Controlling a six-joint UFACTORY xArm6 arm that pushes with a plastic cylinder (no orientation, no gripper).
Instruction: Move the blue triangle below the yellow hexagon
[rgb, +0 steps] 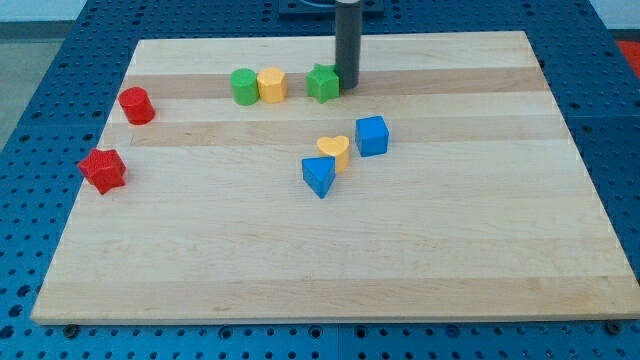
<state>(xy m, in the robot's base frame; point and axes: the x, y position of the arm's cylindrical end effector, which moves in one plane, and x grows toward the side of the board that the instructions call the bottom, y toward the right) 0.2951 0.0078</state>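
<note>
The blue triangle (319, 176) lies near the board's middle, touching a yellow heart (335, 151) above and to its right. The yellow hexagon (271, 85) sits near the view's top, touching a green cylinder (243, 86) on its left. My tip (347, 84) is at the view's top centre, right beside a green star (323, 83) on the star's right side. The tip is well above the blue triangle in the view and right of the yellow hexagon.
A blue cube (371, 135) sits right of the yellow heart. A red cylinder (136, 105) and a red star (103, 169) lie at the view's left. The wooden board (330, 260) rests on a blue perforated table.
</note>
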